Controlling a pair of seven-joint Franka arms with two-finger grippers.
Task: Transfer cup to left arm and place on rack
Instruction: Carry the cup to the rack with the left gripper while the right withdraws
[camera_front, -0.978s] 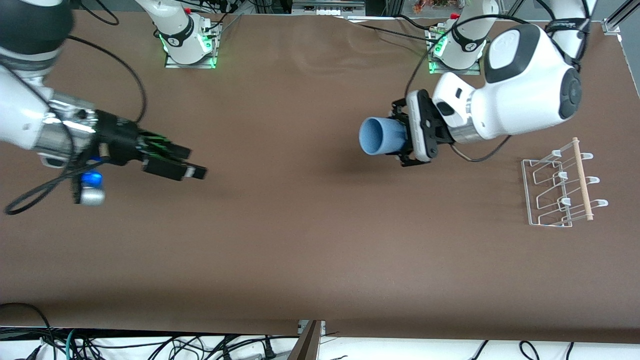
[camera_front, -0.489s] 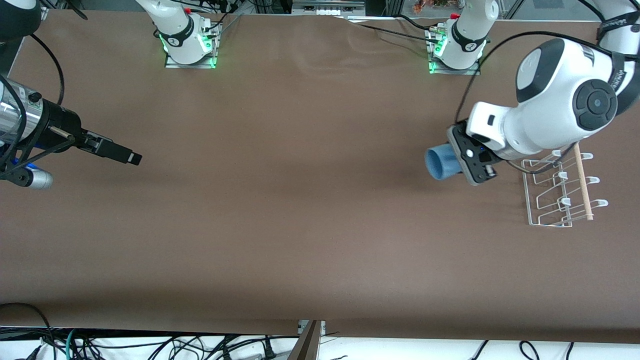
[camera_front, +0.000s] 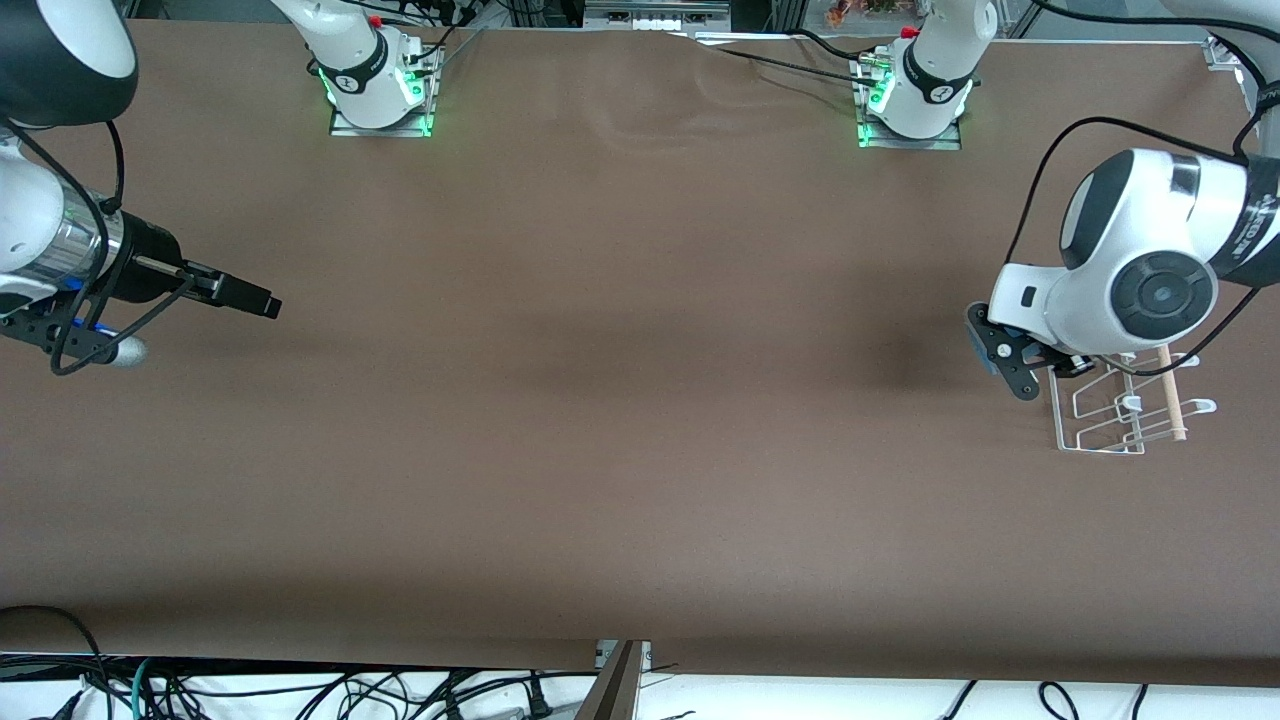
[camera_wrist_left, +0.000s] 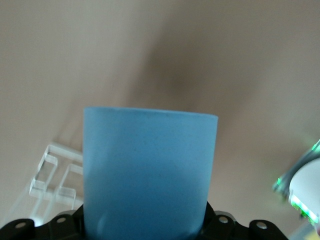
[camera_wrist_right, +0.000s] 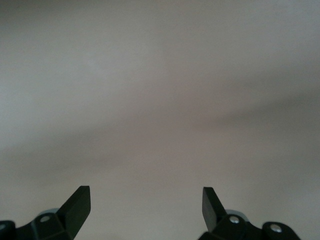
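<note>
The light-blue cup (camera_wrist_left: 150, 170) fills the left wrist view, held between the left gripper's jaws. In the front view only a blue sliver of the cup (camera_front: 976, 338) shows under the left arm's wrist. My left gripper (camera_front: 1003, 357) is shut on the cup and hangs just beside the white wire rack (camera_front: 1095, 430), at the rack's end toward the right arm. The rack's wooden dowel (camera_front: 1170, 400) is partly hidden by the left arm. The rack also shows in the left wrist view (camera_wrist_left: 50, 175). My right gripper (camera_front: 250, 298) is open and empty near the right arm's end of the table; its open fingers also show in the right wrist view (camera_wrist_right: 145, 192).
The brown table (camera_front: 620, 400) stretches between the two arms. Both arm bases (camera_front: 375, 85) stand at the table's edge farthest from the front camera. Cables hang off the table's near edge.
The left arm has carried the cup from over the table's middle to just beside the rack and turned it downward. The right arm has drawn back toward its end of the table.
</note>
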